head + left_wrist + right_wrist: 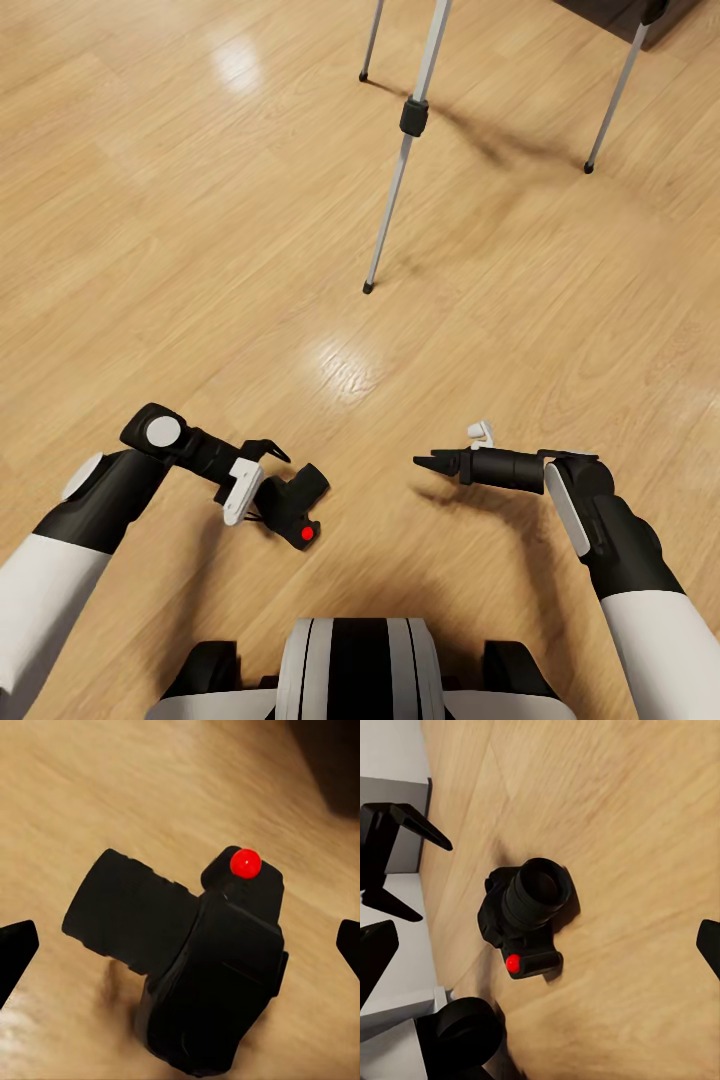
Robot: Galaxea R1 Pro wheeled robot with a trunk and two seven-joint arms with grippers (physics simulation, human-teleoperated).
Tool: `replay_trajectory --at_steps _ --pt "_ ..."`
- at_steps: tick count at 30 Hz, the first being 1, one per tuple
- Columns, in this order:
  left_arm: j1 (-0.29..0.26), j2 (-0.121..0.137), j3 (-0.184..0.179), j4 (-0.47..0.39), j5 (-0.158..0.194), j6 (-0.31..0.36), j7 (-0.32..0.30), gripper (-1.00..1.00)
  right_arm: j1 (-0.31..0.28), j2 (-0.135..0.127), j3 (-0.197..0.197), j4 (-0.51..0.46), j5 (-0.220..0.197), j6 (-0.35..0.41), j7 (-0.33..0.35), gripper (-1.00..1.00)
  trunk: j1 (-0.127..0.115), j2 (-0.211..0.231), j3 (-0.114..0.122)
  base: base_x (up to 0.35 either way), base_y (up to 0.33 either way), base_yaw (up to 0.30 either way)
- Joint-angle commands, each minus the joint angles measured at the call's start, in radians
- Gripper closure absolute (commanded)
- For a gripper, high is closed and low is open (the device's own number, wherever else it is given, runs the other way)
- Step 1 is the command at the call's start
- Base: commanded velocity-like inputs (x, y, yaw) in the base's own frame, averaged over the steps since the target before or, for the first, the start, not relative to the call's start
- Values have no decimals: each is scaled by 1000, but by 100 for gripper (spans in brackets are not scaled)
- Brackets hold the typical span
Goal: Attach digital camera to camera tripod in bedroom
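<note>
We have yet to grasp the digital camera (297, 504) lying between our spread-fingered left gripper (268, 485) and empty, open right gripper (432, 464), the camera tripod (405, 150) standing well apart.

The camera tripod (405, 150) is cut off above its legs by the head view's top edge.
</note>
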Motion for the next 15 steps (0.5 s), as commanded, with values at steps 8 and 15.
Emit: replay_trajectory --at_steps 8,15 --pt "-1 15 -1 7 -2 -24 -1 -100 0 0 0 6 -3 5 2 -100 0 0 0 0 0 0" --pt "-1 8 -5 62 -65 -24 -1 -100 0 0 -2 27 -2 5 2 -100 0 0 0 0 0 0"
